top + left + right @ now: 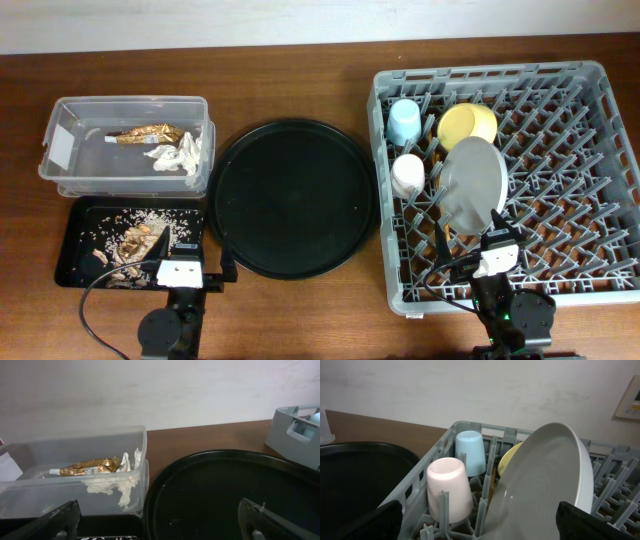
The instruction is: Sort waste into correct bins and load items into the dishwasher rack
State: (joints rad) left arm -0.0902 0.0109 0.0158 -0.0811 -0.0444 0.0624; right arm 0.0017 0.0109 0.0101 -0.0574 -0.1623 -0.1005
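Observation:
The clear tub [60, 168] holds the brown-gold wrapper [148, 134] and white tissue [180, 155]; both also show in the left wrist view, wrapper [90, 466] and tissue [117, 487]. The shallow black tray [70, 240] holds beige food scraps [130, 245]. The grey rack [600, 280] holds the light-blue cup [405, 120], pink cup [408, 172], yellow bowl [467, 124], grey plate [472, 185] on edge, and chopsticks [492, 485] between cup and plate. My left gripper [160, 527] is open and empty at the black tray's near edge. My right gripper [485, 525] is open and empty at the rack's near side.
A large round black tray [290, 195] lies between the bins and the rack, bare. The rack's right half has only pegs. A pale wall stands behind the table's far edge.

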